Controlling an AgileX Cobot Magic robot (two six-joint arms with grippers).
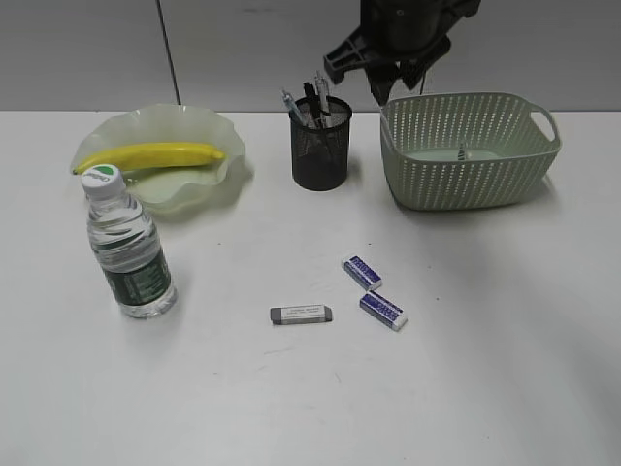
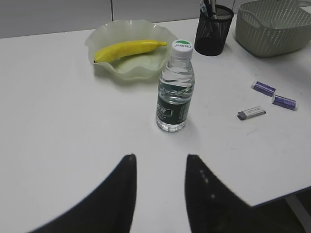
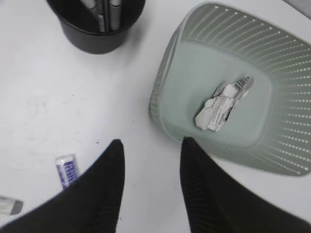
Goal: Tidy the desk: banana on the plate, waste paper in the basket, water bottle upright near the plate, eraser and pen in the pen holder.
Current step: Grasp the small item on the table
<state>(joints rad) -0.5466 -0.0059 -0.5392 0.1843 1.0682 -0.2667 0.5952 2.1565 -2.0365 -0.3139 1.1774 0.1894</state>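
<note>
The banana lies on the green plate at the back left. The water bottle stands upright in front of the plate. The waste paper lies inside the basket. The black pen holder holds several pens. Three erasers lie on the desk: two blue-sleeved ones and a grey one. My right gripper is open and empty, high above the basket's near-left corner. My left gripper is open and empty, above bare desk short of the bottle.
The white desk spreads wide in front of the erasers. Its front edge shows in the left wrist view at the lower right. A grey wall stands behind the desk.
</note>
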